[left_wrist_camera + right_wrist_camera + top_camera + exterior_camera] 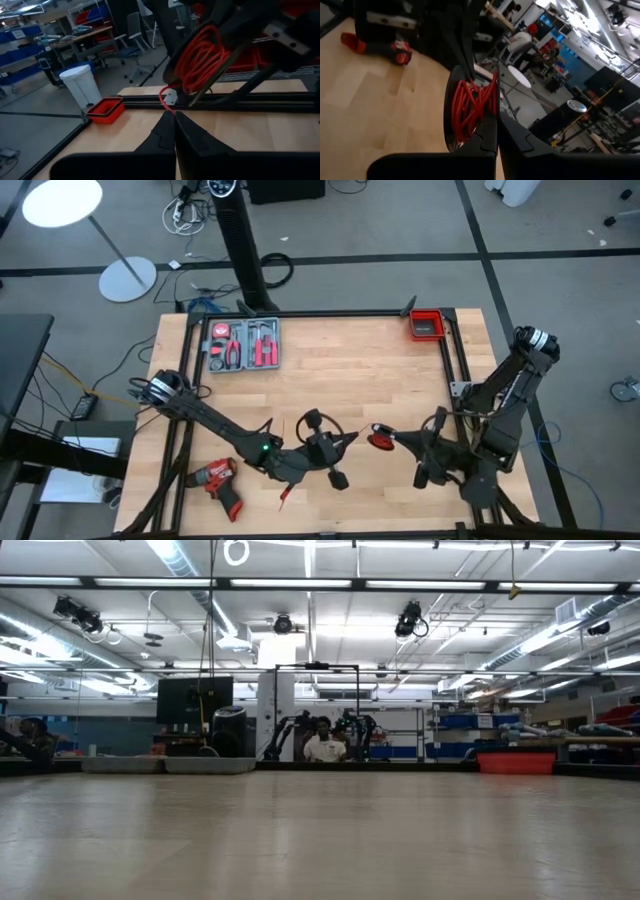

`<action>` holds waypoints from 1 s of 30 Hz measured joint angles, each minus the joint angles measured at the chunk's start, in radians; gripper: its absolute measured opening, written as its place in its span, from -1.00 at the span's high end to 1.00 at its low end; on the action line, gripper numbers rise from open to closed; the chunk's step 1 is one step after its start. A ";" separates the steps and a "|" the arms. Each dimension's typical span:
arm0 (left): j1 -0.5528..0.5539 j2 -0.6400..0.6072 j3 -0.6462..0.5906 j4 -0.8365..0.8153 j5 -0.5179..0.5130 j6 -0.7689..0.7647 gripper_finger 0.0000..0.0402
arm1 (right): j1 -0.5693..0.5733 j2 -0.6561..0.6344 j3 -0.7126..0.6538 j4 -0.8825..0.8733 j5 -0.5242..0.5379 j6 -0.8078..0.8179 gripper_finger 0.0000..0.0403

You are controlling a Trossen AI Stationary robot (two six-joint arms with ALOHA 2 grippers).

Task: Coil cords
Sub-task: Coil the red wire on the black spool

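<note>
Red wire (472, 107), red bin (426, 324), blk arms.

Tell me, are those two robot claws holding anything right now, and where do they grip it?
The right gripper is shut on the red wire coil, pinching the rim of its black spool. The left gripper is shut on the wire's loose end.

No readable text, label, brand, number or sign anywhere. Pale marks on the drill (219, 478) and the shop's far shelves too small and blurred to make out.
</note>
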 joint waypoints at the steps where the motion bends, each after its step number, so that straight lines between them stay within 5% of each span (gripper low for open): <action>1: -0.001 0.000 0.000 -0.005 0.000 -0.001 1.00 | -0.004 0.000 0.000 -0.015 -0.007 0.011 1.00; 16: -0.009 -0.021 0.000 0.012 0.026 -0.027 1.00 | -0.095 0.000 0.000 -0.244 -0.155 0.215 1.00; 30: 0.006 -0.019 0.000 0.044 0.030 -0.024 1.00 | -0.200 0.000 -0.063 -0.121 -0.234 0.194 1.00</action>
